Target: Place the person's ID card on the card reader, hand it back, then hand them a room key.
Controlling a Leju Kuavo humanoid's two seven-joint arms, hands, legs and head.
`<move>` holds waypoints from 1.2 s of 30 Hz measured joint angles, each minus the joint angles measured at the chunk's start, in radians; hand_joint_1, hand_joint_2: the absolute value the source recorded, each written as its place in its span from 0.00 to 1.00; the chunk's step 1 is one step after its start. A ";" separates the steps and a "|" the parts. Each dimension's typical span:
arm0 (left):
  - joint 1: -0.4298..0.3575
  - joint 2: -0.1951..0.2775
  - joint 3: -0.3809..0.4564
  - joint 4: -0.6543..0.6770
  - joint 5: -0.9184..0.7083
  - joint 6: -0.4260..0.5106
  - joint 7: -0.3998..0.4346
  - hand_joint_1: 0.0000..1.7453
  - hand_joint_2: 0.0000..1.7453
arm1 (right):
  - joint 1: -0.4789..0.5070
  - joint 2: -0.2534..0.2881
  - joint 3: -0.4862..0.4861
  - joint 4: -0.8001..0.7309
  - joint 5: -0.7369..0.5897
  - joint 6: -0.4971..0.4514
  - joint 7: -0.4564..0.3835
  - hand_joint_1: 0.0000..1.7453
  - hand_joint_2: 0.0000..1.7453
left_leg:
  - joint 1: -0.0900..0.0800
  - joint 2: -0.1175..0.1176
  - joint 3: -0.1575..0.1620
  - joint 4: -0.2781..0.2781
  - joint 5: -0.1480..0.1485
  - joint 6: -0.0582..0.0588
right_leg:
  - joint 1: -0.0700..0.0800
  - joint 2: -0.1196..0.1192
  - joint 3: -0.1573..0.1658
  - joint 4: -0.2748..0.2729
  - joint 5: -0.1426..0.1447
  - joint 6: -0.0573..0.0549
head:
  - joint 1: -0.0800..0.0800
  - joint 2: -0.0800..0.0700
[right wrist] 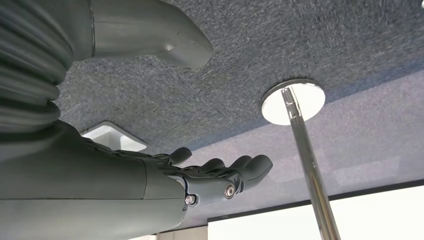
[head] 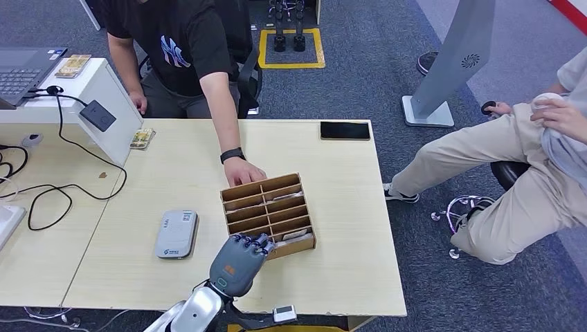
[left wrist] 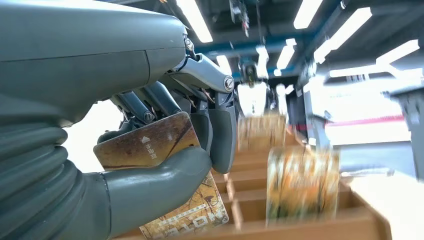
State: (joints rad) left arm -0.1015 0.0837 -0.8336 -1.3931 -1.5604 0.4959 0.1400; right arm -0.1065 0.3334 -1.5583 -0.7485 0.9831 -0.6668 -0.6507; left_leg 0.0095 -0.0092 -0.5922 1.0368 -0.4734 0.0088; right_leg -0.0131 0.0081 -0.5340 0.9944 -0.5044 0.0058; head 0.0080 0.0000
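My left hand [head: 239, 263] hovers at the near edge of the wooden slotted card box [head: 266, 214]. In the left wrist view, that left hand [left wrist: 165, 135] pinches a brown room key card [left wrist: 145, 142] between thumb and fingers, with more cards [left wrist: 300, 182] standing in the box slots ahead. The grey card reader [head: 176, 234] lies on the table to the left of the box. A person's hand [head: 244, 170] rests on the table at the box's far edge. My right hand [right wrist: 220, 175] hangs over grey carpet, fingers apart and holding nothing.
A black phone [head: 345, 130] lies at the table's far edge [head: 304, 122]. A white stand with a laptop [head: 24, 69] and cables sits at the left. A second person sits on a chair [head: 512, 173] at the right. A chrome pole [right wrist: 305, 150] stands near my right hand.
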 joint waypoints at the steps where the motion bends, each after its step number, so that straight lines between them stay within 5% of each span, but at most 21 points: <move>1: 0.004 -0.001 0.001 -0.007 0.000 0.011 0.002 1.00 1.00 | 0.000 0.000 0.000 0.002 0.002 0.000 0.000 0.00 1.00 | 0.000 0.000 0.000 0.000 0.000 0.000 | 0.000 0.000 0.000 0.000 0.000 0.000 | 0.000 0.000; 12: 0.018 0.004 0.005 -0.044 -0.001 0.148 0.060 1.00 1.00 | -0.002 0.000 0.000 0.015 0.009 0.000 -0.009 0.00 1.00 | 0.000 0.000 0.000 0.000 0.000 0.000 | 0.000 0.000 0.000 0.000 0.000 0.000 | 0.000 0.000; 23: 0.018 0.011 0.008 -0.062 -0.001 0.179 0.067 1.00 1.00 | -0.003 0.000 0.000 0.019 0.009 0.000 -0.010 0.00 1.00 | 0.000 0.000 0.000 0.000 0.000 0.000 | 0.000 0.000 0.000 0.000 0.000 0.000 | 0.000 0.000; 26: 0.067 -0.026 0.072 -0.143 0.014 0.190 -0.027 1.00 1.00 | -0.004 0.000 0.000 0.023 0.008 0.000 -0.010 0.00 1.00 | 0.000 0.000 0.000 0.000 0.000 0.000 | 0.000 0.000 0.000 0.000 0.000 0.000 | 0.000 0.000; 31: 0.143 -0.153 0.243 -0.229 0.141 0.193 -0.294 1.00 1.00 | -0.004 0.000 0.000 0.026 0.003 0.000 -0.005 0.00 1.00 | 0.000 0.000 -0.001 0.000 0.000 0.000 | 0.000 0.000 -0.001 0.000 0.000 0.000 | 0.000 0.000; 36: 0.179 -0.233 0.360 -0.255 0.183 0.193 -0.360 1.00 1.00 | -0.004 0.000 0.000 0.027 0.003 0.000 0.000 0.00 1.00 | 0.000 0.000 -0.001 0.000 0.000 0.000 | 0.000 -0.001 -0.001 0.000 0.000 0.000 | 0.000 0.000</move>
State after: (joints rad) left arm 0.0778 -0.1497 -0.4737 -1.6481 -1.3771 0.6893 -0.2201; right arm -0.1106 0.3334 -1.5583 -0.7215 0.9857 -0.6668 -0.6510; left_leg 0.0094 -0.0092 -0.5927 1.0368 -0.4736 0.0091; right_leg -0.0130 0.0076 -0.5346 0.9943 -0.5045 0.0058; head 0.0076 0.0000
